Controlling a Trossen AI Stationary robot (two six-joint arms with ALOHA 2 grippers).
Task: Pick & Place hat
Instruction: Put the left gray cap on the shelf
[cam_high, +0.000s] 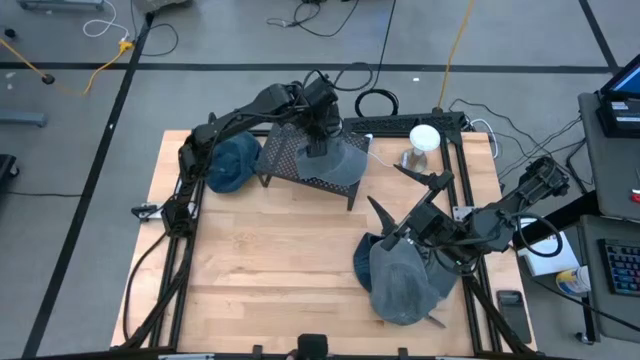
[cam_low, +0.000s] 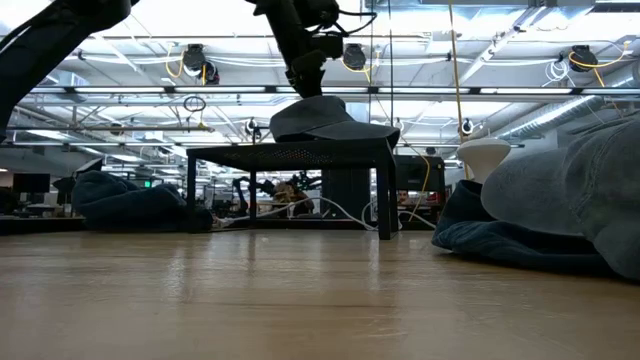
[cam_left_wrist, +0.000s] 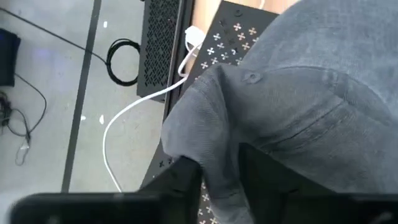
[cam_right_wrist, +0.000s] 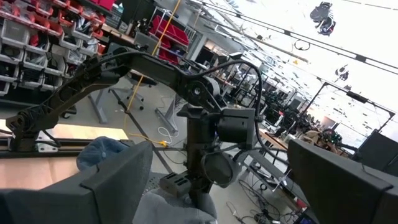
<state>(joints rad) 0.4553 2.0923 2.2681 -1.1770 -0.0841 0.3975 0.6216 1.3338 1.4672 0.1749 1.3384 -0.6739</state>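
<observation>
grey fabric cap (cam_high: 337, 161) resting on top of the black perforated metal stand (cam_high: 290, 152) at the back of the light wooden desk (cam_high: 270, 260), brim hanging over the stand's edge in the low view (cam_low: 330, 120). left end effector (cam_high: 318, 128) set at a tilt on the cap's crown, dark fingers (cam_left_wrist: 186, 177) either side of a pinched fold of grey cloth (cam_left_wrist: 211, 124) in the left wrist view, parted only narrowly; cannot tell whether the fold is gripped or just let go. white cable (cam_left_wrist: 134, 112) trailing past the stand onto the floor beneath. dark blue fabric cap (cam_high: 228, 163) lying on the desk just beside the stand, on its left. white round lamp-like object (cam_high: 424, 140) standing near the back right corner of the desk. pile of grey and dark blue caps (cam_high: 400, 280) heaped at the front right of the desk, filling the right side of the low view (cam_low: 560, 210). right end effector (cam_high: 425, 200) hanging above that pile, fingers (cam_right_wrist: 112, 180) spread wide and holding nothing, pointed towards the left arm and the stand.
</observation>
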